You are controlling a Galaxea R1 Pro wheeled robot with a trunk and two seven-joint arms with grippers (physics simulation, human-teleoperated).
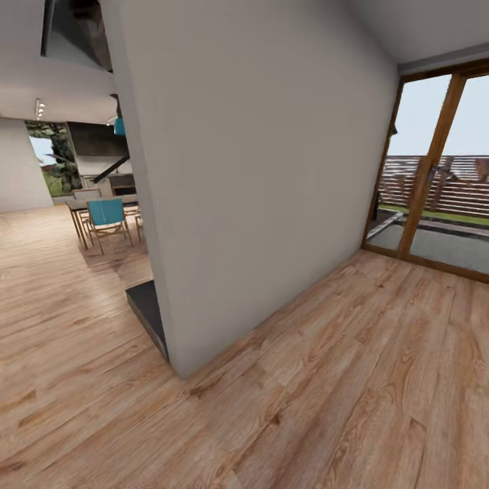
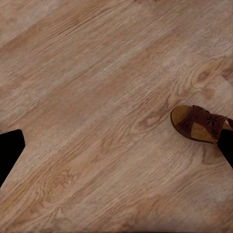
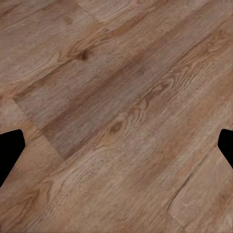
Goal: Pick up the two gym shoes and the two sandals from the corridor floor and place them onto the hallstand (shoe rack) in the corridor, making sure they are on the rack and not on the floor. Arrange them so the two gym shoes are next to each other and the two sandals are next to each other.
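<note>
You are in transit here, or searching: the head view shows a grey wall corner point(image 1: 258, 190) in the middle of the frame, the wood-plank floor point(image 1: 353, 380) across the bottom, a glazed door point(image 1: 435, 170) at the right edge, and a table with a teal chair point(image 1: 106, 214) far off at the left. I judge that no shoe is in hand yet and the pick-up step is still ahead.

One sandal point(image 2: 200, 124) lies on the floor at the right edge of the left wrist view, its toe toward the frame's centre and its heel partly hidden behind a dark fingertip point(image 2: 226, 145).

Left gripper point(image 2: 116, 153): the jaws stand wide apart, one tip at each side edge, with bare floor between them and nothing held. Right gripper point(image 3: 116, 150): the same, jaws spread wide and empty over bare planks point(image 3: 116, 97). Both arms seem to point down at the floor.

Next, you would probably need to turn the head and base toward the sandal, then centre the left jaws over it before lowering.
</note>
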